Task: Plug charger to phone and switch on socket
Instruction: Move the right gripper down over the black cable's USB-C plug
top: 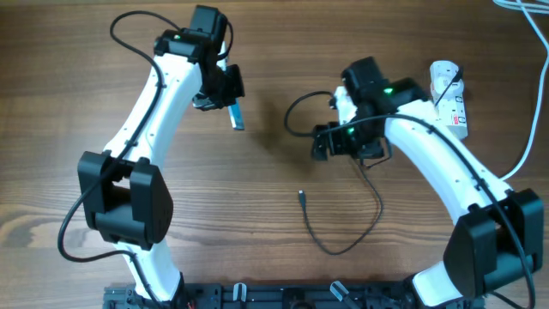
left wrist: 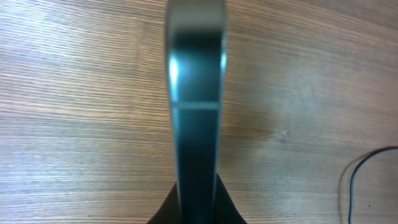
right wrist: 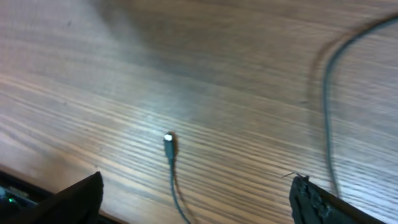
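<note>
My left gripper [top: 225, 96] is shut on the phone [top: 235, 117], holding it edge-on above the table at the back left. In the left wrist view the phone's dark narrow edge [left wrist: 196, 112] rises straight up from between the gripper's [left wrist: 198, 208] fingers. The charger's connector tip [top: 302, 196] lies on the wood at centre, and its thin black cable [top: 343, 249] loops forward and back toward my right arm. My right gripper [top: 324, 142] hangs open above the table, behind and to the right of the tip. In the right wrist view the tip [right wrist: 168, 144] lies between the gripper's [right wrist: 196, 199] spread fingers. The white socket [top: 450, 99] lies at the back right.
A thick white cord [top: 527, 129] runs down the far right edge of the table. A loop of my right arm's own black cable [top: 296, 112] hangs behind my right gripper. The dark base rail [top: 257, 296] runs along the front edge.
</note>
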You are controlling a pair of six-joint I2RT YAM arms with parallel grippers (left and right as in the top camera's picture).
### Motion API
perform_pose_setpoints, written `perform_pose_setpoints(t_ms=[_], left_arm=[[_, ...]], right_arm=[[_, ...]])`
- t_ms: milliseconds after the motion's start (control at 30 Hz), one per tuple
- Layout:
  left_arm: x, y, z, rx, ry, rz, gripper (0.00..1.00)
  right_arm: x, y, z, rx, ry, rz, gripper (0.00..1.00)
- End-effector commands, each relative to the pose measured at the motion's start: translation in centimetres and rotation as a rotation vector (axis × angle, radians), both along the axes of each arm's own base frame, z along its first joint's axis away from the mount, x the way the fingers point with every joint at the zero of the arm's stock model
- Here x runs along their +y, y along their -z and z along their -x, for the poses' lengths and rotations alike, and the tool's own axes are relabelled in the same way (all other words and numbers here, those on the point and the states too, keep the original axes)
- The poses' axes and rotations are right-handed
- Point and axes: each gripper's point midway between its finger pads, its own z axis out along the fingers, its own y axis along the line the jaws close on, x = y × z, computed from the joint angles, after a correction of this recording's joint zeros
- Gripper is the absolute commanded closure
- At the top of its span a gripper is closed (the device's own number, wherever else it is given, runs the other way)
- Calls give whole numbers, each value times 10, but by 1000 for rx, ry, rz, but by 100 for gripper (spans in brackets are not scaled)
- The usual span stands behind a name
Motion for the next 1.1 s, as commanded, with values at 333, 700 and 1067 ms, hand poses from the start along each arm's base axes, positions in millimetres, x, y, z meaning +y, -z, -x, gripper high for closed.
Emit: perform_pose_setpoints(t_ms=[333,700,1067], left_arm=[[50,-9,-6,-1,-156,0,96],[61,-8,-3,18,-185,-2,96],[31,-15,2,24,-38,154,96]], right_arm=[[31,10,24,-15,-62,110,10],[45,9,27,-32,-77,97,15],[44,10,29,-37,-124,100,36]])
